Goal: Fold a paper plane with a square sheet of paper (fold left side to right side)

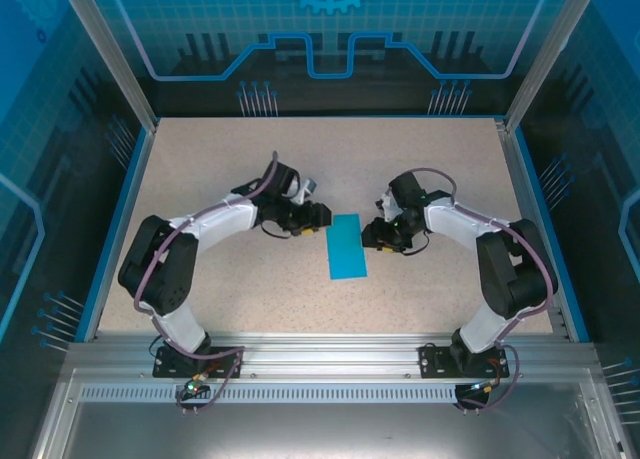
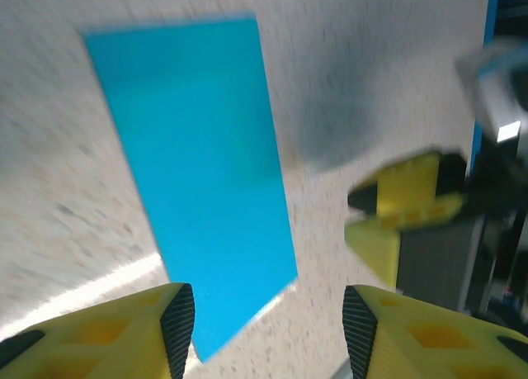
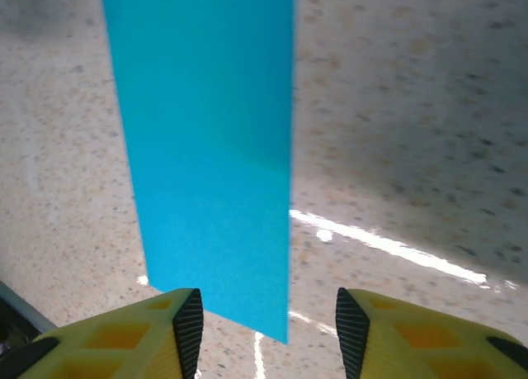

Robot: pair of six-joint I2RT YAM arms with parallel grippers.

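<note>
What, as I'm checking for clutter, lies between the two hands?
In the top view, the blue paper, a narrow rectangle, lies flat on the table between the left hand and the right hand.

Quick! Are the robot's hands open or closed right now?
Left gripper: jaws open, holding nothing.
Right gripper: jaws open, holding nothing, just over the blue paper.

Sheet of paper [image 1: 347, 246] plain bright cyan-blue, unprinted; tabletop [image 1: 420, 169] beige with fine dark speckle, edged by a blue rim [image 1: 320, 118]; left gripper [image 2: 268, 321] and right gripper [image 3: 270, 321] yellow with black pads [image 2: 179, 321]; left arm [image 1: 215, 219] and right arm [image 1: 455, 217] pale grey over black; back wall [image 1: 320, 39] deep blue, lighter grid and circuit-line tracery.
</note>
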